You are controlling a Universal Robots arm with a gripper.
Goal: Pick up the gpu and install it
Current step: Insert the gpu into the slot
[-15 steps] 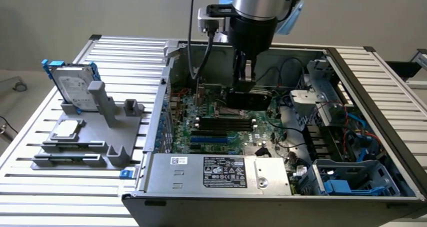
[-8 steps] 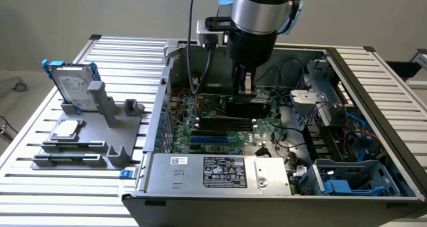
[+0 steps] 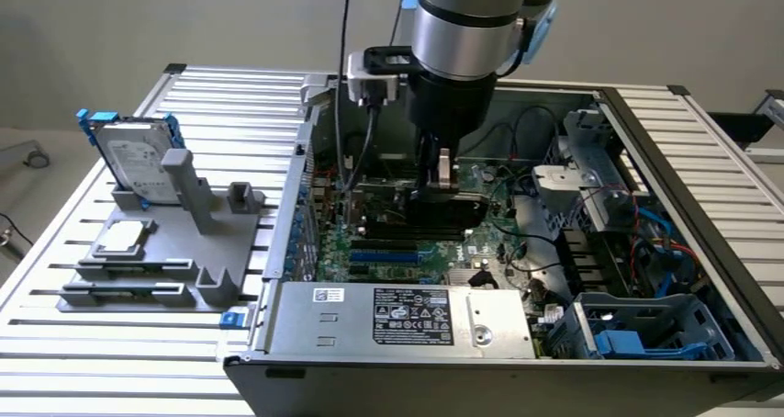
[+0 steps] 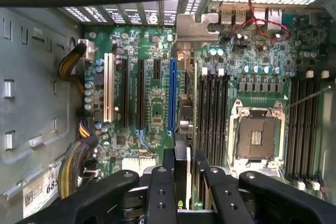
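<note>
Slatted metal counter, open PC case: gripper pinches gpu low over motherboard, install step; likely needs edge aligned with blue slot, straight push.

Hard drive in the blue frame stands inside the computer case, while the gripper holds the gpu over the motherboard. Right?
No. The exterior view shows the hard drive standing in the grey holder outside the case; the gripper does hold the gpu over the motherboard.
</note>
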